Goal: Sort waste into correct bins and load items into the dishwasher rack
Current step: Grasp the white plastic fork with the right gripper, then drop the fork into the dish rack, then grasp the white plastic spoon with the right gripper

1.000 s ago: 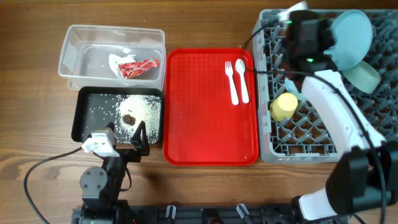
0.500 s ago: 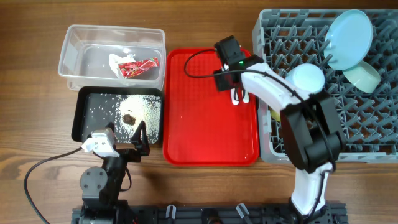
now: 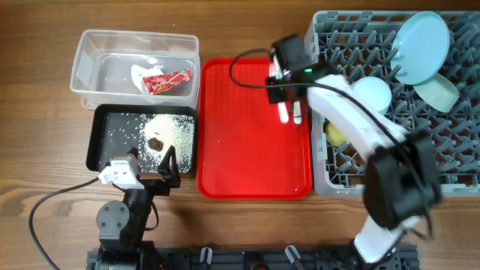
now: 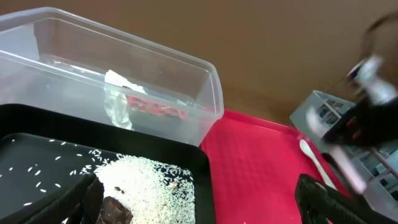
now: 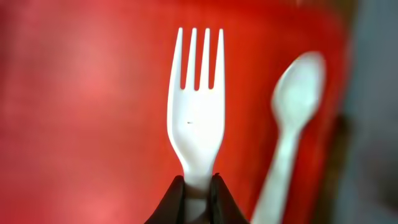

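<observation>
Cutlery lies at the far right corner of a flat red serving tray (image 3: 240, 142) on a wooden worktop (image 3: 45, 195). The right end effector (image 5: 198, 186) has reached over from the rack side and is pinched narrowly on the neck of a white plastic fork (image 5: 198, 118), just below the tines. That low grip probably keeps the light handle from twisting. The fork has left the tray. A white plastic spoon (image 5: 292, 124) lies just beside it, parallel and untouched.

To the right stands the grey dishwasher rack (image 3: 450, 150). A light blue plate (image 3: 420, 37) stands on edge between its pegs. A pale green bowl (image 3: 439, 91), a light blue bowl (image 3: 371, 94) and a yellow cup (image 3: 335, 135), partly hidden by the arm, also sit in it. So the fork and spoon look like the last items to load.

On the left, a clear plastic tub (image 3: 90, 45) holds a red snack wrapper (image 3: 166, 79) and crumpled white paper (image 3: 142, 73). Just in front of it, a black tray (image 3: 101, 142) holds scattered rice (image 3: 161, 131) and a brown lump (image 3: 155, 142), so dry waste and food scraps are apart.

The left end effector (image 4: 199, 205) sits at the near edge of the black tray, fingers spread wide and holding nothing, apparently parked clear of the working arm.
</observation>
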